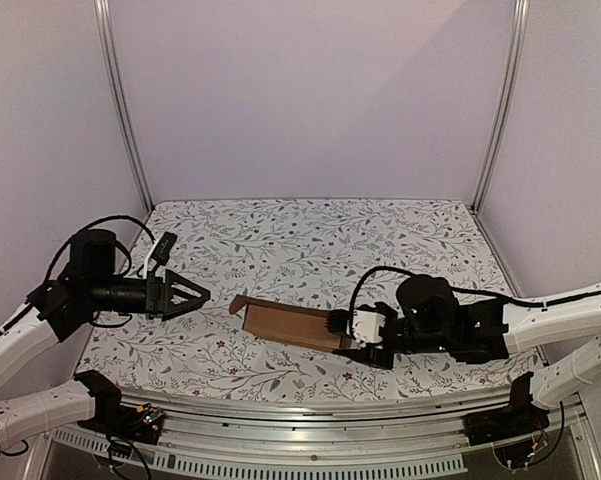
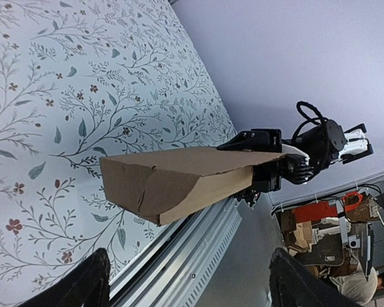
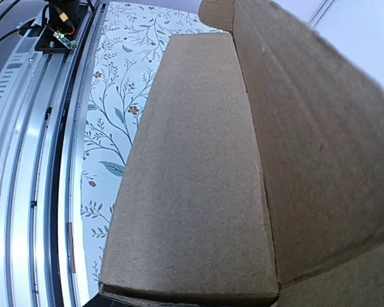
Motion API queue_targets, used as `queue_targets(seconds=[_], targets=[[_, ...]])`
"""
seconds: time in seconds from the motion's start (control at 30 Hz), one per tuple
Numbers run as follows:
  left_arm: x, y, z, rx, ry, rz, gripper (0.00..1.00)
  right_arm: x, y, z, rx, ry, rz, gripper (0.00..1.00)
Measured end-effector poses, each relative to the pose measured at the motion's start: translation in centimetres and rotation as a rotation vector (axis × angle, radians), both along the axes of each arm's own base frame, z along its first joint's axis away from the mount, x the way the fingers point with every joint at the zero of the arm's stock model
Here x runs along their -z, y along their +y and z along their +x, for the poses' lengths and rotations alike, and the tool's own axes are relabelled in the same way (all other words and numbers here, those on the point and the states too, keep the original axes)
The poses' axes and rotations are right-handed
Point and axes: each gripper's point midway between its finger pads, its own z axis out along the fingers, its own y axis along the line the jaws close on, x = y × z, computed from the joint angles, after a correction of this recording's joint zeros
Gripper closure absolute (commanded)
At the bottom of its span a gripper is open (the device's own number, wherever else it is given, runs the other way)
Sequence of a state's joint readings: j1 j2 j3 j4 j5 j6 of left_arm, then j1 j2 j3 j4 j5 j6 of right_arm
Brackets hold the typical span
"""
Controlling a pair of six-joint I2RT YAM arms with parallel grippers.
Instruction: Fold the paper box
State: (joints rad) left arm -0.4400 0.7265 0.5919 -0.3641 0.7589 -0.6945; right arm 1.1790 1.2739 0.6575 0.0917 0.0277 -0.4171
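- Right claw [image 1: 342,337]: black two-finger unit on a white-and-black wrist. It is clenched on the right end of the paper box [image 1: 290,322]. The left wrist view shows black fingers [image 2: 253,141] above and below the cardboard's far edge.
- Left claw [image 1: 200,295]: black and released. Its fingers [image 2: 89,281] stand wide apart with nothing between them, and it points at the box's left end, near it but not touching.
- Paper box: plain brown cardboard, matte, with a fine fibrous grain in the right wrist view [image 3: 198,192].
  - Shape: long and narrow. A flat panel meets a taller side wall along a straight crease, and a short flap is raised at the left end.
  - Markings: the faces in view are plain brown.
  - Position: held up above the surface [image 1: 380,240], near its front edge and about mid-width, between the two claws. The long axis runs left to right, and the right end lies slightly nearer the arms.
- Surface: white covering printed with grey-green leafy vines and small red flowers.
- Rail [image 1: 310,415]: ribbed silver metal along the near edge of the surface.
- Circuit board [image 3: 57,35]: small, wired, mounted on the rail. Any marking on it is too small to read.
- Walls [image 1: 310,90]: smooth pale lilac panels framed by silver posts.
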Motion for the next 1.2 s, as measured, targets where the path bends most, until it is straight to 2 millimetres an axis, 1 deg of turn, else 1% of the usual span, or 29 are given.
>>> queue_targets(seconds=[0.1, 0.23, 0.33, 0.43, 0.53, 0.67, 0.93, 0.97, 1.1, 1.2], targets=[[-0.4, 0.1, 0.1, -0.009, -0.037, 0.006, 0.28, 0.6, 0.4, 0.4, 0.004, 0.134, 0.030, 0.64], [-0.4, -0.4, 0.6, -0.013, -0.067, 0.035, 0.47, 1.9, 1.3, 0.1, -0.017, 0.277, 0.035, 0.66], [0.3, -1.2, 0.8, 0.001, -0.076, 0.077, 0.58, 3.2, 2.0, -0.2, -0.029, 0.348, 0.020, 0.67], [1.8, -1.4, 1.6, -0.023, -0.068, 0.153, 0.67, 4.4, 2.4, -0.5, -0.036, 0.395, -0.003, 0.67], [3.0, -1.0, 2.4, -0.071, -0.077, 0.238, 0.71, 5.2, 2.4, -0.9, -0.040, 0.428, -0.017, 0.68], [3.7, -0.5, 3.1, -0.117, -0.100, 0.311, 0.78, 5.3, 2.5, -0.9, -0.043, 0.442, -0.013, 0.68], [5.7, -0.6, 3.3, -0.134, -0.084, 0.400, 0.99, 5.4, 2.8, -1.0, -0.047, 0.453, -0.003, 0.68], [6.0, -0.7, 3.3, -0.134, -0.079, 0.408, 1.00, 5.5, 2.9, -1.0, -0.048, 0.454, -0.002, 0.68], [7.5, -0.7, 2.7, -0.125, -0.048, 0.438, 1.00, 5.5, 3.0, -0.9, -0.048, 0.454, 0.002, 0.68], [8.2, -0.8, 2.4, -0.116, -0.031, 0.455, 1.00, 5.5, 3.0, -0.9, -0.048, 0.455, 0.004, 0.68]])
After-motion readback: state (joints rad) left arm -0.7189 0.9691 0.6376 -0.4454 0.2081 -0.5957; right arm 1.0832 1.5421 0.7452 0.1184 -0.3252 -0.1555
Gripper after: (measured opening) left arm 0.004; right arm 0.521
